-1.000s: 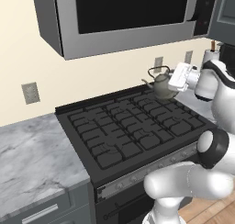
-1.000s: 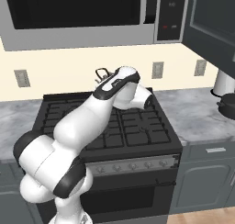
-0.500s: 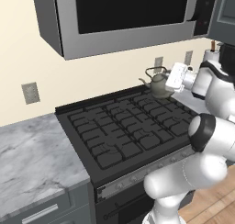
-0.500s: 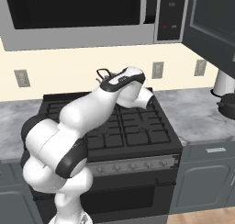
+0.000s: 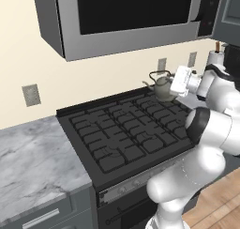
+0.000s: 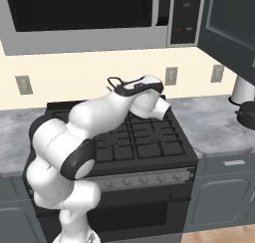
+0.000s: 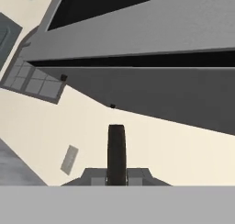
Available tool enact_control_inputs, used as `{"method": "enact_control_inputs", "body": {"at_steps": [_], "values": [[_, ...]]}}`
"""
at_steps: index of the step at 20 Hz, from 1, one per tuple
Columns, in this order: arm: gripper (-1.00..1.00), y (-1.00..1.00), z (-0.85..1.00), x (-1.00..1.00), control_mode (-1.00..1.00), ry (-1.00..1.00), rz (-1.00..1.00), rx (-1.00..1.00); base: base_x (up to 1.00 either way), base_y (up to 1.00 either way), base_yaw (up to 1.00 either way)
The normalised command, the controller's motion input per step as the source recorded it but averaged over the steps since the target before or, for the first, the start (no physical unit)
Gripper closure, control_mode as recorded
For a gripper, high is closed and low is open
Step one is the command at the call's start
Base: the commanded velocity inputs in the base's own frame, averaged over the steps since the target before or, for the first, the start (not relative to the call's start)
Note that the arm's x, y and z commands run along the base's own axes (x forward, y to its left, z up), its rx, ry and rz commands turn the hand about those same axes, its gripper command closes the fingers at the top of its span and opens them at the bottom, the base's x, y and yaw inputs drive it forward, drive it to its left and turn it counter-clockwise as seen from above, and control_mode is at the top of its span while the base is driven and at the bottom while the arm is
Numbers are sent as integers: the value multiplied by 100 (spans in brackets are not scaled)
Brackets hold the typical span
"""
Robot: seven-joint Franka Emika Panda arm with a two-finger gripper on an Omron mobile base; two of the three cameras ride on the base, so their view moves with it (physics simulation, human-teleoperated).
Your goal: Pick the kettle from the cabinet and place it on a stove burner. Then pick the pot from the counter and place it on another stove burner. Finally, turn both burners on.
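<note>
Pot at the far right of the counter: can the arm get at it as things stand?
Probably not yet: the gripper is shut on the kettle, held above the back of the stove. The pot itself sits unobstructed on the counter.

A cream wall (image 5: 93, 78) ran behind the range, dotted with grey outlet plates (image 5: 31, 95). Overhead hung a silver-framed microwave (image 6: 99, 18) with a dark glass door. Grey lower cupboards (image 6: 224, 192) with silver bar handles stood to the right, and a strip of wooden floor (image 5: 215, 209) showed below.
</note>
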Motion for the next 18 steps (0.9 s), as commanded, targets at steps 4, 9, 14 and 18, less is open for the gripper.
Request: {"method": "enact_control_inputs", "body": {"at_steps": [4,9,14,18], "values": [[100,0,-18,6,-100,0,0,-1,0,0,0],[100,0,-20,11,-100,0,0,0,0,0,0],[100,0,-19,18,-100,0,0,0,0,0,0],[100,0,-19,21,-100,0,0,0,0,0,0]]}}
